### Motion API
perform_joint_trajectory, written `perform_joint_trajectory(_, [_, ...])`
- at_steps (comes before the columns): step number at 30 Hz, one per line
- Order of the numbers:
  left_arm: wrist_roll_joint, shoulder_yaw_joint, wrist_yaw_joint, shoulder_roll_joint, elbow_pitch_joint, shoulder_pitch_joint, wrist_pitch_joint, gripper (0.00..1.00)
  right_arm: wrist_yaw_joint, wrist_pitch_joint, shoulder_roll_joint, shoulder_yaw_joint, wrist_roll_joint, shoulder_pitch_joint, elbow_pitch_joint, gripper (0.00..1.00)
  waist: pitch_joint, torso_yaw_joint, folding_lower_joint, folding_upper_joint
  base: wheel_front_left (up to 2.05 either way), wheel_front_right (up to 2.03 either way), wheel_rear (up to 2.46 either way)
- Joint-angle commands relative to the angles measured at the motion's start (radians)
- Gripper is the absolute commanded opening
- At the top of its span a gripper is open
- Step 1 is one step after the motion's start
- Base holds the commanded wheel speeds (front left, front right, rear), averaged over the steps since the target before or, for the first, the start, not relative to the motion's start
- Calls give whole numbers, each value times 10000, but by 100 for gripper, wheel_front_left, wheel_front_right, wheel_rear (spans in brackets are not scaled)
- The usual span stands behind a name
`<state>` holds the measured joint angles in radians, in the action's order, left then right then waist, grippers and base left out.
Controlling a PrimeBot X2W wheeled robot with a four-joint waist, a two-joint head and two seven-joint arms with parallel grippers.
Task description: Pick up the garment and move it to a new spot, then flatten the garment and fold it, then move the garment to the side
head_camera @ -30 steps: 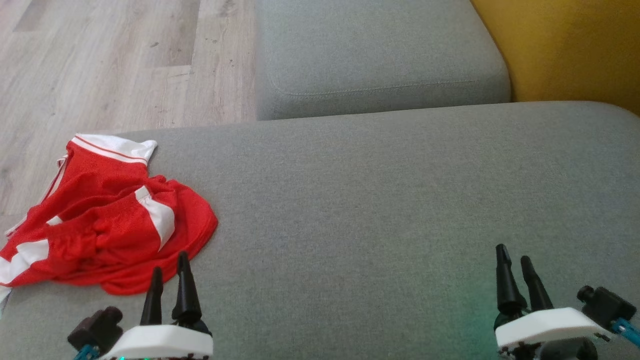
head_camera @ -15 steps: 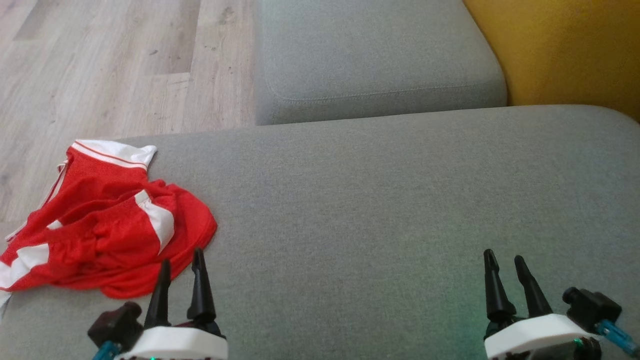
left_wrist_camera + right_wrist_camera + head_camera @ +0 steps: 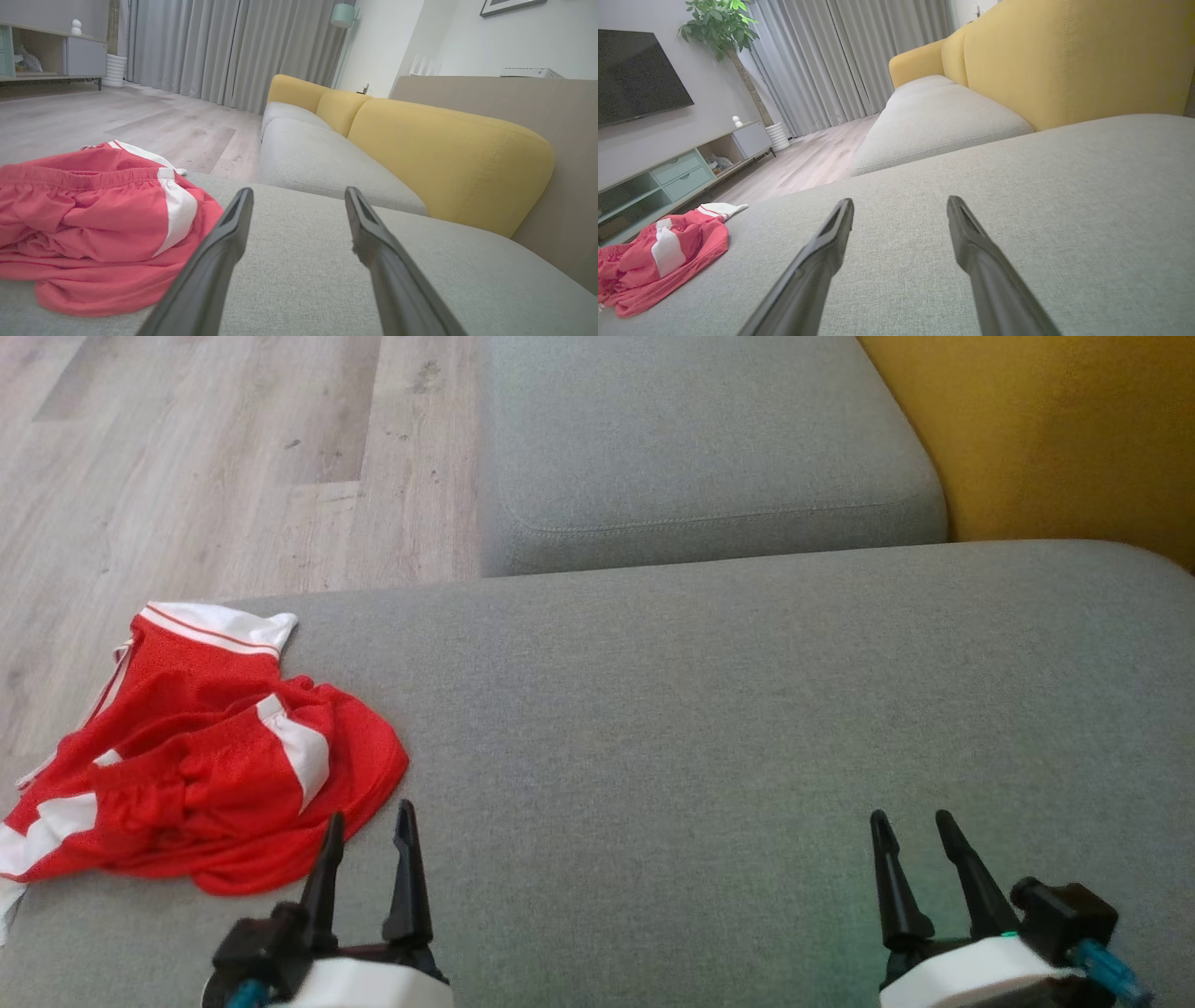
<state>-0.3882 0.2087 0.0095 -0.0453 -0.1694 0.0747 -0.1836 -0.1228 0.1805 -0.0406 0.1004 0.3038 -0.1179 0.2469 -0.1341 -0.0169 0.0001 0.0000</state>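
near left: left gripper low over the seat, released, jaws apart, nothing between them; its tips sit just beside the near-right hem of the garment, contact can't tell; near right: right gripper also released and empty, well apart from the garment; garment is red with white bands, crumpled in a heap on the seat's left end; its left side reaches the seat's left edge, and its white-banded far corner lies at the seat's far edge with the floor just beyond; rightward from the garment the seat is bare flat grey fabric as far right as visible, so plenty of open room there; the seat's far edge butts a second grey cushion at centre; yellow backrest bounds the far right; floor is pale wood plank, far left; further out in the wrist views: low TV cabinet, TV on the wall above it, plant, grey curtains at the back
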Motion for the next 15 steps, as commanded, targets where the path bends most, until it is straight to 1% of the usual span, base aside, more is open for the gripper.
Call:
perform_joint_trajectory(1, [323, -140, 77, -40, 397, -227, -161, 100, -66, 195, -81, 298, -326, 292, -394, 100, -12, 2, -1, 0, 0, 0, 0])
perform_joint_trajectory(15, [1980, -87, 388, -46, 97, -74, -575, 100, -74, 607, -92, 596, -2042, 157, -486, 100, -185, 27, -1, 0, 0, 0, 0])
